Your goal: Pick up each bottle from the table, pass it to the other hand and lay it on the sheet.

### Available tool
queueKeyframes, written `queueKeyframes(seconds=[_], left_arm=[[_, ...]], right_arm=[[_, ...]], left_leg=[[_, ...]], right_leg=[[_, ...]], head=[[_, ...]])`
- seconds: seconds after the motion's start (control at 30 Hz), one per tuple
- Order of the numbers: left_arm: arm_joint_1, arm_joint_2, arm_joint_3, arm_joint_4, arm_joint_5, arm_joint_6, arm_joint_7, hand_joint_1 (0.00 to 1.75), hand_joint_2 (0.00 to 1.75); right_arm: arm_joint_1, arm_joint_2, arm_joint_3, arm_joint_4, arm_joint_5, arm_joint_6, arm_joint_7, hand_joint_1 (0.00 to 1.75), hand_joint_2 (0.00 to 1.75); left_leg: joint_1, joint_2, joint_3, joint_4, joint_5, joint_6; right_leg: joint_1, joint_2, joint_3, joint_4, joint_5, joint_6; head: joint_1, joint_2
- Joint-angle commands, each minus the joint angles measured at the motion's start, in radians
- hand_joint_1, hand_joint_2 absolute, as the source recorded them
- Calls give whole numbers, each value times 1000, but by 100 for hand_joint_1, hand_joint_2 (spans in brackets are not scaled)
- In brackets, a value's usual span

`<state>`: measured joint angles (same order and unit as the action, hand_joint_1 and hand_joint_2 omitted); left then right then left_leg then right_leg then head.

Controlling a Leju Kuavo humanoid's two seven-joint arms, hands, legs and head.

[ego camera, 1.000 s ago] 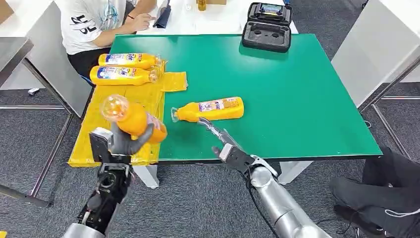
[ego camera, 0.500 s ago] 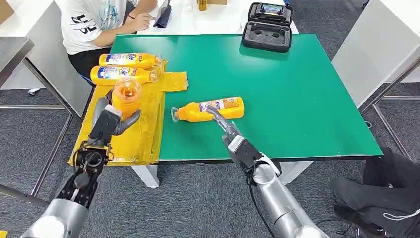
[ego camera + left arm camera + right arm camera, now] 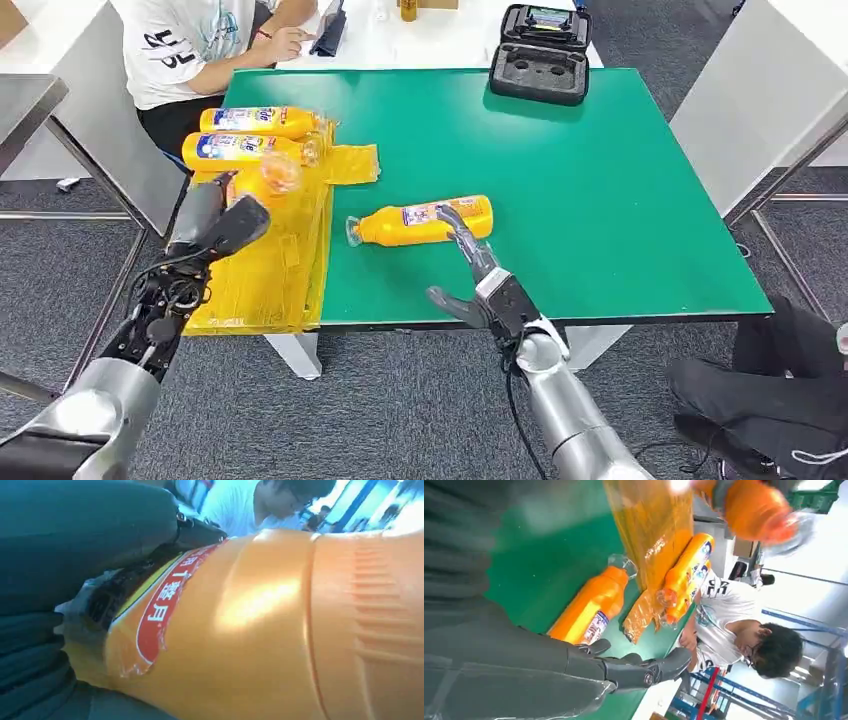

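Silver-armed and nearest you, the right hand (image 3: 478,290) sits at the near edge of the green table (image 3: 620,200), fingers spread and holding nothing, its longest fingers (image 3: 462,232) reaching up against the lone orange bottle (image 3: 425,221) that lies on its side on the mat, cap toward the sheet. Whether those fingers actually touch it you cannot tell from the head view; in the right wrist view they lie just beside the bottle (image 3: 591,610), not around it. Before you close, get the hand over the body so thumb and fingers straddle it across its width; a round bottle on its side will likely roll away if you push from one side only.

Further left, your left hand (image 3: 215,225) grips the held bottle (image 3: 265,178) above the yellow sheet (image 3: 270,270), cap tilted up and pointing right, the same side as the caps of the two laid bottles (image 3: 255,137) at the sheet's far end. In the left wrist view its orange body (image 3: 260,630) is clamped against the palm. Lower it flat onto bare sheet just short of those two, parallel with them, and let go only once it rests, or it may knock them.

Beyond the table a person (image 3: 200,45) sits near that corner.
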<state>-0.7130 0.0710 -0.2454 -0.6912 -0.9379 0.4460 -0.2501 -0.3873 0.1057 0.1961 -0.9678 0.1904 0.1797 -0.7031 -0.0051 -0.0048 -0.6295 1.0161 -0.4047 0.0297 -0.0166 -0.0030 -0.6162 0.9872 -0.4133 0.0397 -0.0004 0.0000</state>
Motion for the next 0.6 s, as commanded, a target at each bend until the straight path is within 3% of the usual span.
queueKeyframes(seconds=[0.03, 0.33, 0.6], left_arm=[[-125, 12, -112, 180, -54, -46, 47, 175, 175], [-143, 6, -173, 226, -242, -176, 205, 175, 175], [-142, 6, -172, 225, -243, -178, 207, 175, 175]], right_arm=[[-37, 15, -31, 68, 14, 1, 11, 0, 175], [-65, 16, -29, 81, 57, 1, 35, 0, 175], [-64, 15, -30, 83, 58, 1, 36, 0, 175]], left_leg=[[2, 0, 3, 1, -1, -2], [2, 1, 3, 1, -2, -1], [1, 1, 2, 1, -1, -1]], right_leg=[[2, 0, 3, 0, -1, -2], [2, 1, 3, 0, -1, -2], [1, 0, 2, 0, -1, -1]], head=[[0, 0], [0, 0], [0, 0]])
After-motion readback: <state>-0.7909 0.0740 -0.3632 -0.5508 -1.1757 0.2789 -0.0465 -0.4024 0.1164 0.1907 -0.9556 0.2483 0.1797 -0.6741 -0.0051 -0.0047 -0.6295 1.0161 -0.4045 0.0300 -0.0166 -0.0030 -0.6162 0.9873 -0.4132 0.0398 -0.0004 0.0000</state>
